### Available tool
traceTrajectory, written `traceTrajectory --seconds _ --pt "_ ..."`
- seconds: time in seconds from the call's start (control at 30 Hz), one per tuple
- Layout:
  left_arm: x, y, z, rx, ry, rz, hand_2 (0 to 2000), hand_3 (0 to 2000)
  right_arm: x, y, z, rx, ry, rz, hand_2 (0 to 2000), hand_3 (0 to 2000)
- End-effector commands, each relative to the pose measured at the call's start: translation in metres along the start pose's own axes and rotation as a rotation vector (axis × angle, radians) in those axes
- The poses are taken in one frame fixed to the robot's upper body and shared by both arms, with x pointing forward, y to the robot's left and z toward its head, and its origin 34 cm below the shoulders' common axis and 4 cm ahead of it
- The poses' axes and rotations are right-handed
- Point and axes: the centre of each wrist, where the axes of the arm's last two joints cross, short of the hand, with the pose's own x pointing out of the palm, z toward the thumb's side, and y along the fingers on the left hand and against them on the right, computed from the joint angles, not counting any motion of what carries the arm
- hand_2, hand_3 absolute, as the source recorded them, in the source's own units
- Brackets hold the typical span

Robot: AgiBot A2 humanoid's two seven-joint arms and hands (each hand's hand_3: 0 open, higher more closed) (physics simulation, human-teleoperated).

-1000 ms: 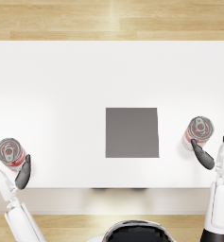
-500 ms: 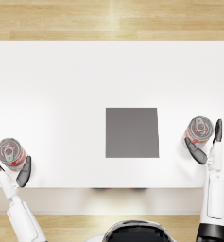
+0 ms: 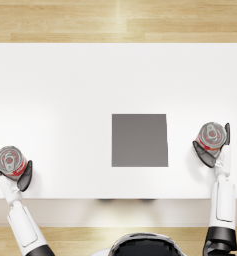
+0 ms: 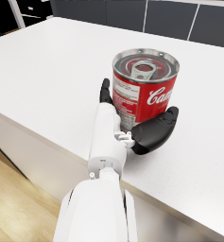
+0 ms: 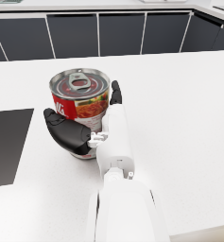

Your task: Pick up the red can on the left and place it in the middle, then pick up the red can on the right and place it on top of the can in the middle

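A white counter (image 3: 65,100) stands on a wood floor (image 3: 115,20), with dark cabinets (image 5: 118,33) behind and a grey mat (image 3: 139,140) at mid-counter. The left robot hand (image 4: 142,127) wraps the left red can (image 4: 144,90), upright near the front edge. The right robot hand (image 5: 80,132) cups the right red can (image 5: 80,101), upright beside the mat.

Rendered kitchen setting. White countertop (image 3: 65,90) over a light wood floor (image 3: 115,20), with a row of dark cabinet fronts (image 5: 118,33) along the far wall. Dark square mat (image 3: 139,140) lies on the counter
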Motion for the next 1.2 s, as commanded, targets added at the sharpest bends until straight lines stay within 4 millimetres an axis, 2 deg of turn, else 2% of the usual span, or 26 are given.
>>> traceTrajectory --seconds 0.03,0.1,0.13,0.17,0.2,0.23,0.27,0.3,0.33,0.37,0.47,0.53,0.57,0.6,0.8,1.0,1.2 --pt "-0.004 0.009 0.002 0.006 -0.010 0.016 0 0 0.001 -0.006 0.001 0.008 -0.005 0.001 0 0" --pt "-0.005 0.011 0.004 0.015 -0.015 0.016 0 0 -0.007 -0.012 -0.012 0.065 -0.025 -0.032 0 0" --pt "-0.004 0.014 0.003 0.012 -0.018 0.016 0 0 -0.004 -0.012 -0.006 0.039 -0.024 -0.011 0 0" --pt "-0.004 0.014 0.003 0.016 -0.019 0.016 0 0 -0.008 -0.015 -0.012 0.067 -0.036 -0.036 0 0" --pt "-0.004 0.017 0.001 0.008 -0.021 0.015 0 0 0.000 -0.009 0.001 0.007 -0.022 0.002 0 0" --pt "-0.006 0.016 0.001 0.015 -0.026 0.024 1361 327 -0.002 -0.008 -0.003 0.022 -0.027 -0.017 1361 327" --pt "-0.007 0.014 0.005 0.037 -0.027 0.011 2000 653 0.000 -0.006 0.003 -0.004 -0.025 0.004 2000 653" --pt "-0.006 0.013 0.004 0.029 -0.026 0.002 2000 980 -0.002 -0.007 -0.005 0.030 -0.032 0.012 2000 980" --pt "-0.003 0.009 0.007 0.038 -0.022 -0.020 2000 1307 0.004 -0.003 0.006 -0.024 -0.022 0.044 2000 1307" --pt "-0.002 0.008 0.009 0.036 -0.021 -0.023 2000 1520 0.003 -0.003 0.003 -0.013 -0.025 0.025 2000 1520" --pt "0.009 0.000 0.032 0.108 -0.014 -0.053 2000 1520 0.007 0.000 0.016 -0.072 -0.026 0.034 2000 1520" --pt "0.022 -0.004 0.049 0.171 -0.006 -0.102 2000 1520 0.019 0.008 0.041 -0.173 -0.016 0.079 2000 1520" --pt "0.028 -0.006 0.054 0.190 -0.003 -0.124 2000 1520 0.019 0.006 0.042 -0.175 -0.018 0.080 2000 1520" --pt "0.033 -0.007 0.060 0.212 -0.001 -0.144 2000 1520 0.024 0.009 0.052 -0.215 -0.015 0.101 2000 1520" --pt "0.076 -0.014 0.079 0.281 0.018 -0.304 2000 1520 0.049 0.018 0.082 -0.333 -0.006 0.207 2000 1520" --pt "0.145 -0.037 0.093 0.343 0.022 -0.563 2000 1520 0.072 0.028 0.104 -0.422 -0.009 0.289 2000 1520" --pt "0.207 -0.051 0.100 0.356 -0.004 -0.741 2000 1520 0.086 0.036 0.114 -0.469 -0.016 0.339 2000 1520"
